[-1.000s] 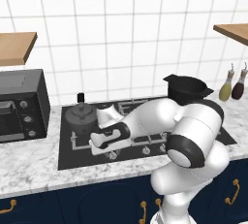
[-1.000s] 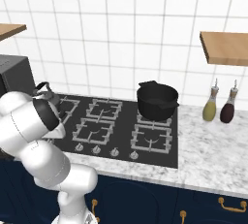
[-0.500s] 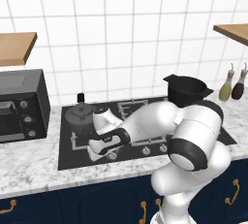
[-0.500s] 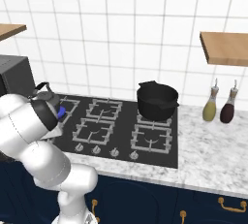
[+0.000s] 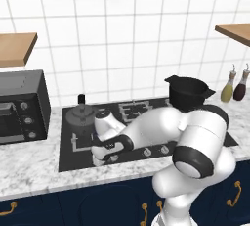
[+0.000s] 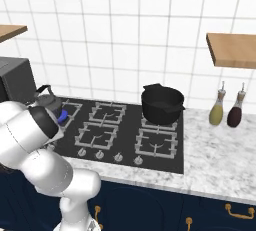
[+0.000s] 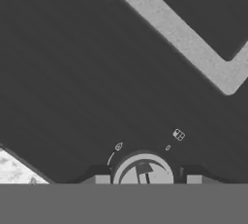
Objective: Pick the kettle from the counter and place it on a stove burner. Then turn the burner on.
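The dark grey kettle (image 5: 80, 114) stands upright on the back-left stove burner (image 6: 70, 108) of the black cooktop (image 5: 146, 144). In the right base view the kettle (image 6: 47, 98) shows behind my arm, and a blue flame (image 6: 61, 117) glows beside its base. My gripper (image 5: 100, 157) is low at the cooktop's front-left corner, over the row of knobs. In the hand view a round grey knob (image 7: 143, 169) sits between the two fingertips (image 7: 101, 179) with a small gap on each side, so the gripper (image 7: 147, 180) is open around it. The marbled counter (image 5: 34, 169) runs along the front.
A black pot with two handles (image 5: 188, 91) stands on the back-right burner. Two bottles (image 5: 233, 86) are on the counter at the right. A dark microwave (image 5: 19, 106) sits at the left. More knobs (image 6: 100, 153) line the cooktop's front, and a grey grate bar (image 7: 184, 39) crosses the hand view.
My hand has moved down and toward the cooktop's front-left knob. A blue flame has appeared beside the kettle in the right base view. The kettle has stayed in place.
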{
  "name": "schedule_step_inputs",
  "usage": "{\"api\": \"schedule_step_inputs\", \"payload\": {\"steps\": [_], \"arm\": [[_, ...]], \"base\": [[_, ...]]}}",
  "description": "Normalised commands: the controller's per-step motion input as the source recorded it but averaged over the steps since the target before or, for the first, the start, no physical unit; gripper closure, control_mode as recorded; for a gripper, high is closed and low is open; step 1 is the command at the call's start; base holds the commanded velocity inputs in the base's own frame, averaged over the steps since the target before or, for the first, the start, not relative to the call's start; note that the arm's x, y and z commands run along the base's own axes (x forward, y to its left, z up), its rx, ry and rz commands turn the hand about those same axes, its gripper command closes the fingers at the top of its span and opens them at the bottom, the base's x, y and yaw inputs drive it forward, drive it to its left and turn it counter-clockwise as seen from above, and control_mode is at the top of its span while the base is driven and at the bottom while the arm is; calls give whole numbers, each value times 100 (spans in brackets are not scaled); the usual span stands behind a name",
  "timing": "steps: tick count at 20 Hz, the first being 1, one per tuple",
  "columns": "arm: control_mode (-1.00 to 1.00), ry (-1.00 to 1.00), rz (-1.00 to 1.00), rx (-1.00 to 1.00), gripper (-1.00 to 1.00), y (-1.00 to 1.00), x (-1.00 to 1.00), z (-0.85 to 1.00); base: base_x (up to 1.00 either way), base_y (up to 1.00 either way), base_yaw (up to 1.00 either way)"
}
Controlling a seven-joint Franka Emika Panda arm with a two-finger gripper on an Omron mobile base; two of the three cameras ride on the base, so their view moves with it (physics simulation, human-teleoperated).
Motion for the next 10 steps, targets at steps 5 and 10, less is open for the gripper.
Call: {"api": "schedule_step_inputs", "payload": {"steps": [5,10], "arm": [[-100,-5,38,3,100,0,0,-22],[-100,-1,36,9,100,0,0,-2]], "base": [[0,0,0],[0,0,0]]}}
